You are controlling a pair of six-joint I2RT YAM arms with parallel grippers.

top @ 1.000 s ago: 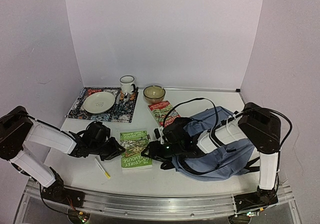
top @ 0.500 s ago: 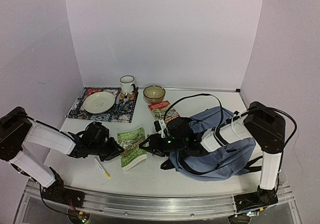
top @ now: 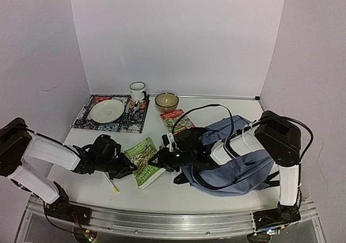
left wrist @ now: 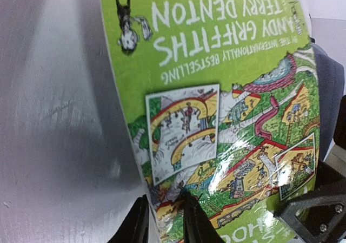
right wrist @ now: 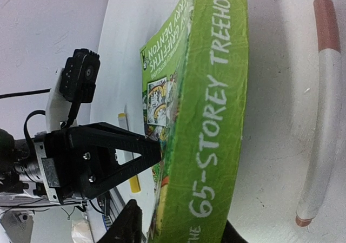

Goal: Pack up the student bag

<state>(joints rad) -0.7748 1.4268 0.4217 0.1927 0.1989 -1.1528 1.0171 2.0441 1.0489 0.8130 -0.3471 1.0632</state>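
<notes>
The grey-blue student bag [top: 246, 170] lies slumped at the right of the table, under my right arm. A green book [top: 144, 157] hangs tilted between both grippers, left of the bag. My left gripper [top: 126, 170] is shut on the book's near left edge; in the left wrist view [left wrist: 165, 217] one finger presses on the green cover [left wrist: 216, 107] and the other sits beneath it. My right gripper [top: 161, 159] grips the book's right end. In the right wrist view [right wrist: 178, 228] its fingers straddle the green spine [right wrist: 216, 118].
A yellow pen [top: 111, 183] lies near the front edge under the left gripper. A second book [top: 177, 119] lies behind. A white stick with reddish ends [right wrist: 323, 107] rests beside the book. Placemat [top: 86, 118], plate [top: 107, 111], mug [top: 137, 92] and bowl [top: 166, 100] stand at the back.
The green book lay flat one second ago; now it is raised and tilted. My right gripper has closed in on its end, and the left gripper has shifted slightly right.
</notes>
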